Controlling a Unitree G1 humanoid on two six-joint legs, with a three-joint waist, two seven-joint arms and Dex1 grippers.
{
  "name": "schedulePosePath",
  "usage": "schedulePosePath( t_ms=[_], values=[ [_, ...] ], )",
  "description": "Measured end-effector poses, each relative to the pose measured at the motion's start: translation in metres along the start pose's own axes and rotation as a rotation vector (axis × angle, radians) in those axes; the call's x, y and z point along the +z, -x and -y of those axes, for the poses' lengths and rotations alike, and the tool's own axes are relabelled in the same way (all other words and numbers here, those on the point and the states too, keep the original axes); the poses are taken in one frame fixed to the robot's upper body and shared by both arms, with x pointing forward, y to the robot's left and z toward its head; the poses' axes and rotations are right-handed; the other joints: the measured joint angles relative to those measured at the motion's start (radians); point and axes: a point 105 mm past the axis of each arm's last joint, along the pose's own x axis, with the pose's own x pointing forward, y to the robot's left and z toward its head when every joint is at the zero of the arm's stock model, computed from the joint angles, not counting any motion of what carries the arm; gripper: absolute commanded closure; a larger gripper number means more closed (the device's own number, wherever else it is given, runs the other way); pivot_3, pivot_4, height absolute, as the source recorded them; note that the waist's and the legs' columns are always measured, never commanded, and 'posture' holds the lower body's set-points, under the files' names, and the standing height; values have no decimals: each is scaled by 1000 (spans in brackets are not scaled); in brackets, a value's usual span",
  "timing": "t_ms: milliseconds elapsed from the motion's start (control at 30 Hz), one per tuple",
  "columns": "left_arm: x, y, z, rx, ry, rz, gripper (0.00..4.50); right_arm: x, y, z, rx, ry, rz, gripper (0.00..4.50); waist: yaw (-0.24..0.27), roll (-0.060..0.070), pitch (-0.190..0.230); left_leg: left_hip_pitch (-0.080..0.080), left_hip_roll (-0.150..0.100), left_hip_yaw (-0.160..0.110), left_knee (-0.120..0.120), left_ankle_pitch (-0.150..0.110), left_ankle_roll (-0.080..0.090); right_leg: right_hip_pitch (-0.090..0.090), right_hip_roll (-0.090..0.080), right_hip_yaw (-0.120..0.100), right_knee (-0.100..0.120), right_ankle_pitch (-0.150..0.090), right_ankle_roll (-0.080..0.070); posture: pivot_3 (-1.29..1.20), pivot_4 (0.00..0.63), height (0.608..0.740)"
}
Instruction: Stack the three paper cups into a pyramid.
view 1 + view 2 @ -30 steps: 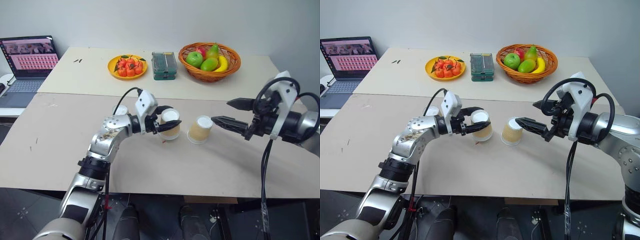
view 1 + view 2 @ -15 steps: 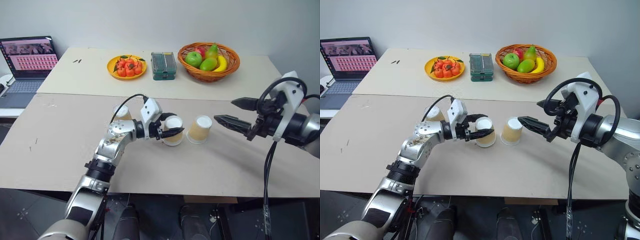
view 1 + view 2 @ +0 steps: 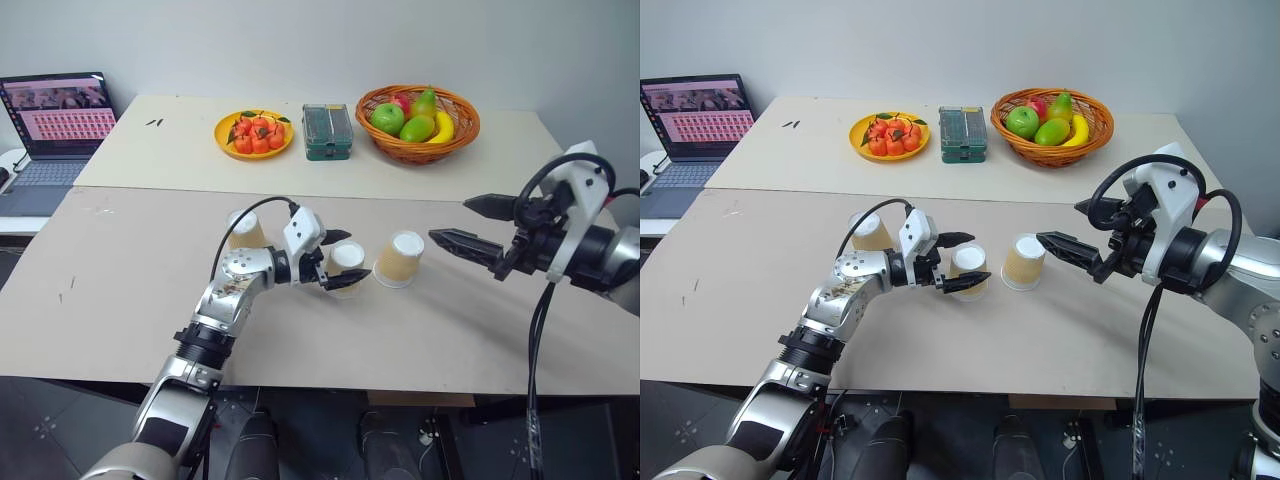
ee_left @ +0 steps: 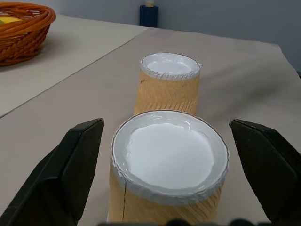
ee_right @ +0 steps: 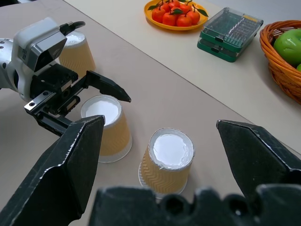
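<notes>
Between left gripper fingers, released: middle cup, gaps both sides. Just beyond: second cup, bare desk. Right gripper spread, clear.

The left arm's housing hides part of the far cup. The laptop is cut off by the picture's edge, its screen too small to read.

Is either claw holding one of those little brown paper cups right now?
No. The left gripper stands open around a tan ribbed paper cup; the right gripper is open.
</notes>
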Motion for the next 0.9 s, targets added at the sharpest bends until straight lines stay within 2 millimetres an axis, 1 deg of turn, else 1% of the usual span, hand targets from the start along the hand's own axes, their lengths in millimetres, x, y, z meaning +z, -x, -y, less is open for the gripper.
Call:
schedulePosePath(
  t_ms=[100,133,167,267,300,333,367,400,467,567,667,767,833,900],
  values=[
    [3,2,-3,19,17,13,20,0,0,0,0,-1,0,0,0,0,0,0,0,0,0,0,0,0,0,0,0,0,0,0,150,740],
    [8,2,-6,33,26,26,20,0,0,0,1,-1,0,0,0,0,0,0,0,0,0,0,0,0,0,0,0,0,0,0,150,740],
    [18,3,-9,45,37,60,20,0,-1,1,3,-2,0,0,0,0,0,-1,0,0,0,0,0,0,0,0,0,0,0,0,150,740],
    [81,9,-18,75,-35,197,20,-1,-3,2,8,-4,0,0,0,0,0,-1,0,0,0,0,0,0,0,0,0,0,0,0,150,740],
    [107,16,-19,87,-94,249,20,0,-4,2,17,-1,4,0,-1,0,0,0,0,0,0,0,0,0,0,0,0,0,0,0,150,740],
    [119,20,-18,90,-118,273,20,0,-4,2,17,2,4,0,-2,1,-1,1,0,0,0,0,0,1,0,0,0,0,0,0,150,740],
    [126,24,-18,98,-129,286,20,0,-5,2,17,4,4,0,-3,2,-1,1,0,0,0,0,0,1,0,0,0,0,1,0,150,740],
    [128,28,-19,111,-119,286,20,0,-6,3,16,3,1,0,-3,3,-1,1,0,0,0,0,0,1,0,0,0,0,1,0,150,740],
    [126,35,-24,150,-90,268,20,0,-7,4,21,2,2,0,-3,3,-1,1,0,0,-1,0,0,0,0,0,1,0,1,0,150,740],
    [128,56,-39,273,-76,248,20,1,-12,2,51,8,2,0,-7,3,-1,1,0,0,0,0,0,0,1,0,1,0,1,0,150,740],
    [122,92,-59,466,-55,236,20,1,-16,2,72,10,3,0,-9,3,-1,1,0,0,0,0,0,0,1,0,1,0,1,0,150,740],
    [94,130,-71,648,-15,154,20,0,-19,2,102,3,-3,0,-13,3,-1,1,1,0,0,0,0,0,1,0,0,0,1,0,150,740],
    [71,149,-72,733,20,89,20,-2,-20,1,131,-5,-12,0,-15,2,-1,0,1,0,0,0,0,0,1,0,0,0,1,0,150,740],
    [54,166,-65,786,38,48,20,-3,-20,-1,166,-9,-16,0,-16,2,-1,0,1,0,0,0,0,0,0,0,0,0,0,0,150,740]
  ],
)
